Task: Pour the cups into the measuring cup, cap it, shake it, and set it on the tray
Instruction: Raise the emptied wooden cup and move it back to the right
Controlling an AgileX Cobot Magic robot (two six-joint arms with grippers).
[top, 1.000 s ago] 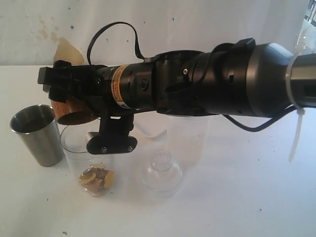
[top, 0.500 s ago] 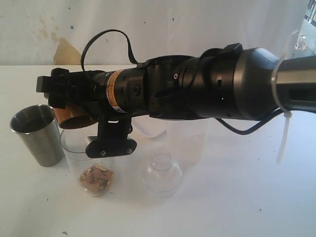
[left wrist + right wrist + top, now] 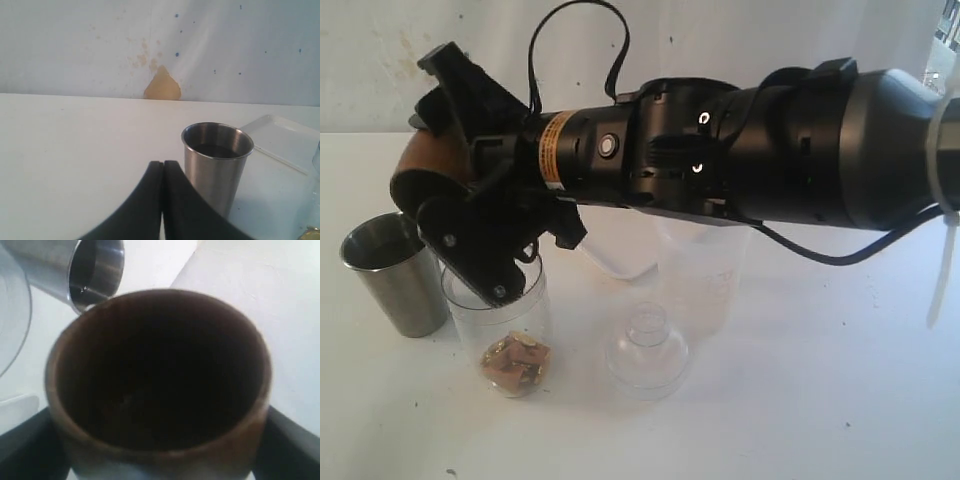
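While your right gripper [image 3: 438,150] grasps the wooden cup [image 3: 418,172] across its sides, one black finger on each flank in the right wrist view, your left gripper [image 3: 162,167] is clenched on nothing, its two fingers [image 3: 145,205] pressed flat together.

You have the wooden cup lifted off the table [image 3: 800,400] and tipped over, its mouth turned toward the right wrist camera. The inside is too dark to tell what it holds. In the exterior view it hangs at about 11 o'clock from the measuring cup [image 3: 500,315], above that vessel's rim.

The measuring cup stands upright on the table with a small heap of tan and golden pieces [image 3: 515,362] on its bottom.

The steel tumbler [image 3: 395,275] stands upright at 9 o'clock from the measuring cup, just beside it, and near your left gripper in the left wrist view.

At 3 o'clock from the measuring cup sits the clear dome cap [image 3: 647,352], apart from it.

The frosted tub [image 3: 700,285] stands at 1 o'clock from the cap, partly behind your right arm [image 3: 770,150].

The tray [image 3: 282,142] lies flat beyond the cap, only a corner showing.
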